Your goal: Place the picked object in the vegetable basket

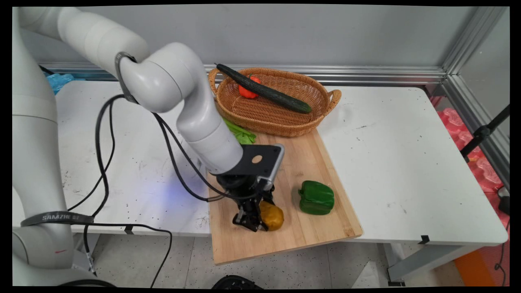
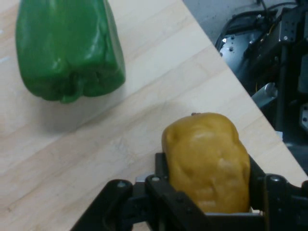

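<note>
1. Your gripper is down on the board, near the board's front-left part. The fingers are closed on the potato, one on each side of it, as the hand view shows.
2. The potato is yellow-brown and lumpy. It sits at board level; whether it still touches the wood, you cannot tell.
3. A green pepper lies on the board just right of the potato, apart from it and from the fingers. In the hand view it shows at the upper left.
4. The board lies over the worktop's front edge, near the middle, and its front end overhangs that edge.
5. A wicker basket stands at the back of the worktop, touching or just overlapping the board's far end. In it are a cucumber, lying slantwise with one end poking over the back-left rim, and a red-orange vegetable partly under the cucumber.
6. Something leafy and green lies at the board's back-left corner, beside the basket, partly hidden by the arm.
7. Black cables hang from the arm over the left half of the worktop.
</note>
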`<state>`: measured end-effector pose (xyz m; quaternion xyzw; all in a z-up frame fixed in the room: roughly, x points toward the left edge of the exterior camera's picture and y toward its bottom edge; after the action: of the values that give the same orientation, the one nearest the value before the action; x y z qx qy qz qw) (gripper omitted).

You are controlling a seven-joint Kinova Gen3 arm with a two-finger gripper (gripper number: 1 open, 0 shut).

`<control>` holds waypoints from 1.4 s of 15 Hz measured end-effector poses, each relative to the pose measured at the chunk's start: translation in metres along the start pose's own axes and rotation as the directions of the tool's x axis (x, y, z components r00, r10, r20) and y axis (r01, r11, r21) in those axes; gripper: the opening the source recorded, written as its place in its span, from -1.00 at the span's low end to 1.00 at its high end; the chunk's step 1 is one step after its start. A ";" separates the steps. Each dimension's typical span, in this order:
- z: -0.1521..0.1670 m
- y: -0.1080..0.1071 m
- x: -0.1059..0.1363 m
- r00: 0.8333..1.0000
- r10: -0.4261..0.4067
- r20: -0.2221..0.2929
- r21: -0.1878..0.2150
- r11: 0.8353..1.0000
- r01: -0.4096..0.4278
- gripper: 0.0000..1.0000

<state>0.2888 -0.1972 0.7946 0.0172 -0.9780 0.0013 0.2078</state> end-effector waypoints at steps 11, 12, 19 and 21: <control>-0.076 0.008 -0.001 0.999 -0.017 -0.045 0.031 0.999 0.019 -1.00; -0.087 0.008 -0.002 0.998 -0.028 -0.052 0.038 0.999 0.031 -1.00; -0.153 -0.012 -0.015 0.984 -0.139 -0.108 0.125 0.980 0.152 -1.00; -0.164 -0.022 -0.018 0.979 -0.165 -0.119 0.150 0.972 0.182 -1.00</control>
<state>0.3729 -0.2167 0.9368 0.1193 -0.9571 0.0628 0.2564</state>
